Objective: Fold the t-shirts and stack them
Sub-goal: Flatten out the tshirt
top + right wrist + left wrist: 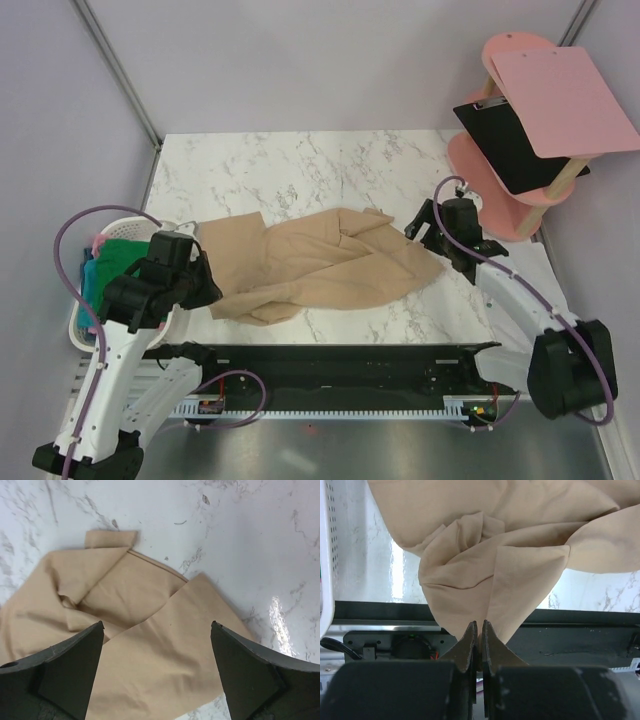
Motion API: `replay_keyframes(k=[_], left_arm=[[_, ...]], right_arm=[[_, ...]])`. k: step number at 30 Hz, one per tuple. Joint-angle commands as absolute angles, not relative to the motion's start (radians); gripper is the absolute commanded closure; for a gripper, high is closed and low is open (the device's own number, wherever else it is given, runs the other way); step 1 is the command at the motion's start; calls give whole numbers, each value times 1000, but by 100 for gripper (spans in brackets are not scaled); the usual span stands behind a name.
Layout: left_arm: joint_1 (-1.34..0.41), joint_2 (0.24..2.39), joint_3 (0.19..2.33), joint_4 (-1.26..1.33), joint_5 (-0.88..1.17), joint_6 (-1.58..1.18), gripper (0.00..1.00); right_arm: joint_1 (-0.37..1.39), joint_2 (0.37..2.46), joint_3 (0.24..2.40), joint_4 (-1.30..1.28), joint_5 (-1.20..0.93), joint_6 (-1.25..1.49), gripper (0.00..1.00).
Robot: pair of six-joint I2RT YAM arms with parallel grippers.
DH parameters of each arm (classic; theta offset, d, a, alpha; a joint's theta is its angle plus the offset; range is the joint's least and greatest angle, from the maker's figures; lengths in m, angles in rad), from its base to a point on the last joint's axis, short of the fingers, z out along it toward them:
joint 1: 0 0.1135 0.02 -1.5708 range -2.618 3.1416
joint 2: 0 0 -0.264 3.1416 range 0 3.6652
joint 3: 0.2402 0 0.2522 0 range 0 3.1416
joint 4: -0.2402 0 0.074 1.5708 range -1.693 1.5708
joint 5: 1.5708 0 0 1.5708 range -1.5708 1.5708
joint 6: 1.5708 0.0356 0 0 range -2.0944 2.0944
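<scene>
A large tan t-shirt [320, 262] lies crumpled across the middle of the marble table [300, 165]. My left gripper [205, 272] is shut on the shirt's left edge; in the left wrist view the cloth [495, 545] runs into the closed fingers [469, 645]. My right gripper [432, 238] is open and hovers over the shirt's right end; the tan cloth [155, 665] lies between its spread fingers [70, 665]. Green [122, 255], teal-blue [95, 283] and pink [97, 241] shirts sit in the basket at left.
A white slatted laundry basket [82, 332] stands at the table's left edge, also in the left wrist view [327, 555]. A pink stand [500, 190] with a pink clipboard [565, 100] and a black board [510, 145] stands at the right rear. A black rail [330, 365] runs along the near edge.
</scene>
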State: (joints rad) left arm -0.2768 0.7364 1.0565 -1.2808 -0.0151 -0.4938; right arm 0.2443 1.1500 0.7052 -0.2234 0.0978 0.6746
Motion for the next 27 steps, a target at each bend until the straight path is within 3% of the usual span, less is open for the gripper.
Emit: replay_keyframes(k=[1, 10, 11, 13, 17, 20, 21, 22, 23, 27], left_arm=[[-275, 724, 1023, -1285, 5, -518, 98], [-275, 738, 1020, -1269, 3, -509, 98], [-275, 742, 1019, -1263, 5, -508, 98], [-275, 747, 1019, -1256, 8, -505, 98], [-275, 755, 1019, -1246, 9, -500, 98], [-275, 758, 1020, -1244, 3, -500, 98], [-275, 761, 1020, -1243, 3, -500, 98], [-275, 762, 1022, -1241, 5, -499, 98], [-275, 764, 1022, -1239, 3, -500, 98], [-275, 770, 1023, -1238, 2, -497, 98]], right_arm=[[242, 1330, 790, -241, 92, 574, 6], [244, 1545, 897, -331, 255, 512, 18], [244, 1569, 900, -328, 261, 511, 23], [242, 1621, 913, -319, 262, 505, 44], [244, 1715, 949, -310, 224, 497, 46], [242, 1752, 954, -302, 195, 495, 54], [244, 1758, 957, -301, 195, 494, 63], [244, 1761, 956, -302, 190, 495, 94], [242, 1756, 951, -302, 192, 495, 100], [242, 1681, 924, -299, 201, 508, 100]])
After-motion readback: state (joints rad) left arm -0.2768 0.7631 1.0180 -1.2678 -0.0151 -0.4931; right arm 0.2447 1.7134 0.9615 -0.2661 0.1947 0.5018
